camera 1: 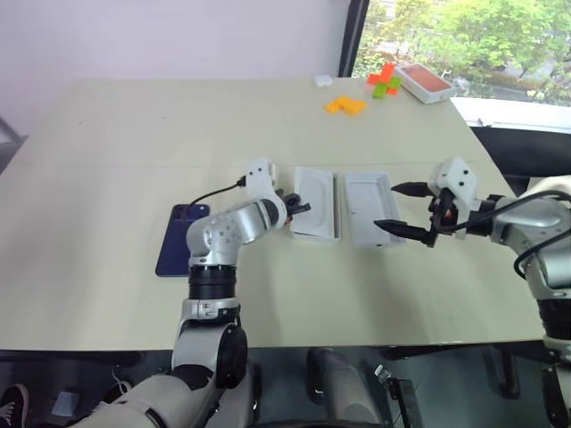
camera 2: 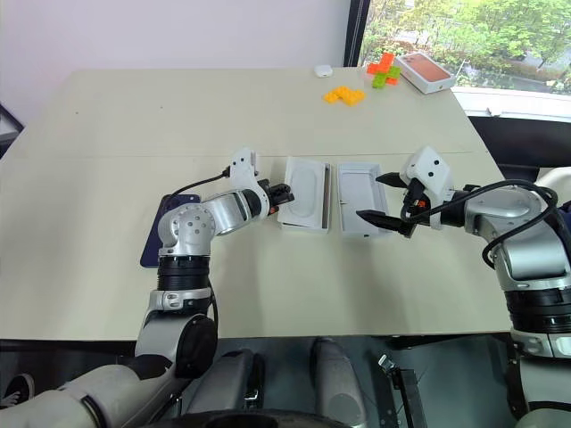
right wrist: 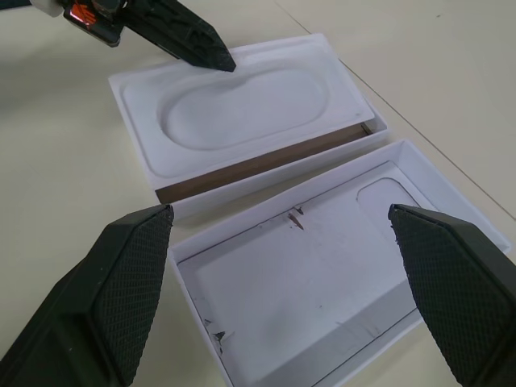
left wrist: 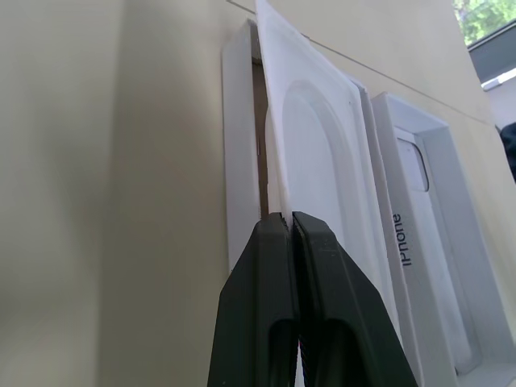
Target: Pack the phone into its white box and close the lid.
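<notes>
Barely begun — left gripper (left wrist: 289, 222) pinches the insert (left wrist: 322, 153) in the white box (camera 1: 314, 203); right gripper (camera 1: 400, 208) gapes empty (phone (camera 1: 177, 239) unpacked, lid (camera 1: 371, 208) off)

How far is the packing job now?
Done: the lid lies off, inside up, beside the white box. In hand: the shut left gripper is pinching the white insert, tilted up in the box. Left: the phone is unpacked; the lid is not closed.

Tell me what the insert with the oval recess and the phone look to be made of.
Insert with the oval recess: likely molded paper pulp or thin card, matte white, with soft pressed contours. Phone: seemingly glass or polished plastic, dark navy and glossy, though partly hidden.
</notes>
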